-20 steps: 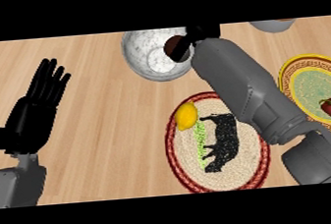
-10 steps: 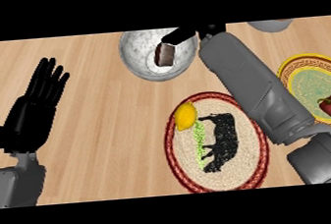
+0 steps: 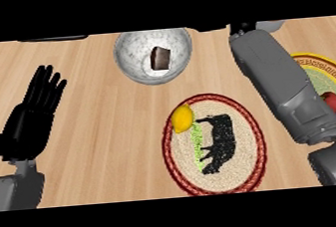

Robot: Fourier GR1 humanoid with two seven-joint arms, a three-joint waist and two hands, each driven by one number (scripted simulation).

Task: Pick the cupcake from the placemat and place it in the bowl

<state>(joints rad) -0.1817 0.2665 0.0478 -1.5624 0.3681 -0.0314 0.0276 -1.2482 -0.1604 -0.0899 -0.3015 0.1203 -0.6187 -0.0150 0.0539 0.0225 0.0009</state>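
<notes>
The cupcake [image 3: 159,58] is in the bowl [image 3: 133,48] at the far side of the worktop [image 3: 99,141], not on the placemat [image 3: 241,164]. It shows as a dark brown block just right of the bowl's centre, tipped over as far as can be judged, with its long axis running near to far.

The right robot hand [image 3: 212,27] is almost entirely cut off at the far edge. Only a dark sliver shows beyond the grey forearm, and how it is set cannot be told. The cupcake lies to the left of that sliver and slightly nearer, apart from it, so the placing looks done. The next move likely turns on drawing the right arm back toward the near right without brushing the bowl's rim.

The right robot hand is the farther of the two. The left robot hand [image 3: 32,116] rests spread wide and holding nothing, at the left, well apart from the bowl.

Counted:
- one cupcake
- one bowl
- one placemat (a black animal figure is printed on it)
- one yellow fruit [image 3: 182,118] on the placemat's far-left edge
- one plate [image 3: 316,63] at the right, carrying one red fruit [image 3: 334,102]
- two robot hands
</notes>
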